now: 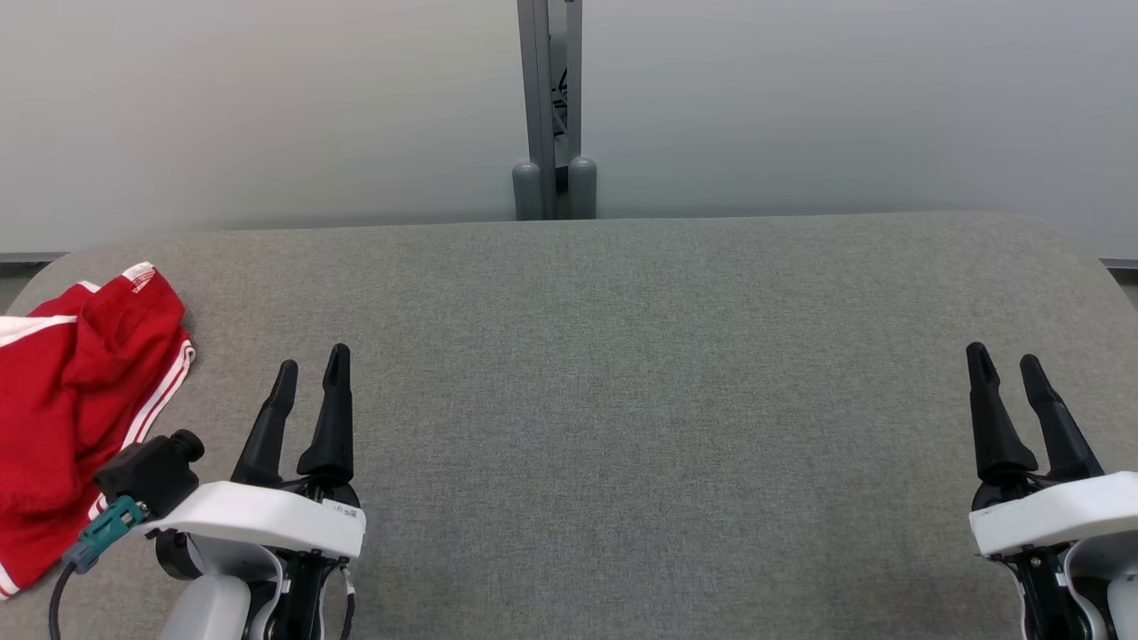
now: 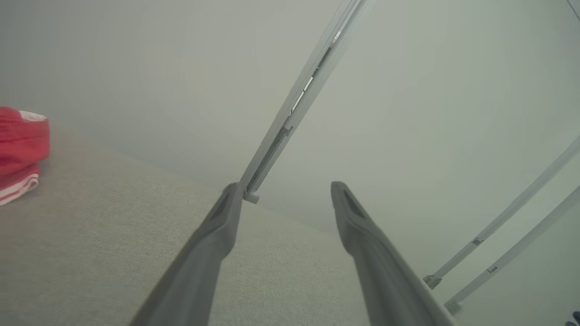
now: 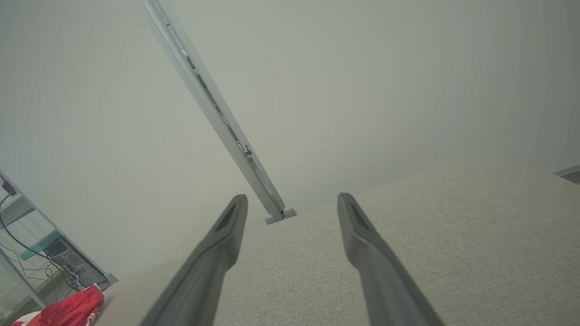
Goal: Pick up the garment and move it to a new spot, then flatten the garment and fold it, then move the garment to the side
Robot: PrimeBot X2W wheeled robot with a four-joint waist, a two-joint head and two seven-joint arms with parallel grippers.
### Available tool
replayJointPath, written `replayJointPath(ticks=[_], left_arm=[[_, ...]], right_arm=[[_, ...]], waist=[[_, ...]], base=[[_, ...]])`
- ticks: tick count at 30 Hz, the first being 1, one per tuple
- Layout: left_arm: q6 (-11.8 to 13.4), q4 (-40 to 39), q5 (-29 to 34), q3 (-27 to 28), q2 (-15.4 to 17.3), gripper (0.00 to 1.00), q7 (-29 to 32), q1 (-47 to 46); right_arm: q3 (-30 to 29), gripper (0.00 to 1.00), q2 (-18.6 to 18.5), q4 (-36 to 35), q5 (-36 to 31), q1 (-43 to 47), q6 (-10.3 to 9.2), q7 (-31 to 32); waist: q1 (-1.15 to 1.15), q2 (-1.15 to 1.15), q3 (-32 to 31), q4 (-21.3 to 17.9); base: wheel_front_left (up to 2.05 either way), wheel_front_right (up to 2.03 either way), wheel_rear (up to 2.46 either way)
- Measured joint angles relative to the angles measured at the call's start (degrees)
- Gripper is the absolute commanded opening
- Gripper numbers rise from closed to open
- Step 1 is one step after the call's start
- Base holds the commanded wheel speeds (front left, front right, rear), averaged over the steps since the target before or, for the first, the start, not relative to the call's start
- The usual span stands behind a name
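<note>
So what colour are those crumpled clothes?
The garment is red with white stripes along its edges, clearest in the head view.

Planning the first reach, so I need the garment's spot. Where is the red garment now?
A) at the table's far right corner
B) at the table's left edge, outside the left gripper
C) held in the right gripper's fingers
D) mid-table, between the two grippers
B: the red garment lies crumpled at the left edge of the grey table, left of the left gripper, whose fingers stand open and empty.
</note>
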Motion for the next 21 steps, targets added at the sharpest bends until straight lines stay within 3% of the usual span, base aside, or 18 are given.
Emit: replayJointPath(ticks=[21], left_arm=[[4.2,1.7,14.3,-3.1,2.2,1.00,0.6,-1.0]], right_arm=[[1.1,1.00,1.1,2.1,-15.6,0.0,0.02,-3.3]], waist=[[0.00,0.00,0.2,-0.6]], base=[[0.00,0.00,0.00]])
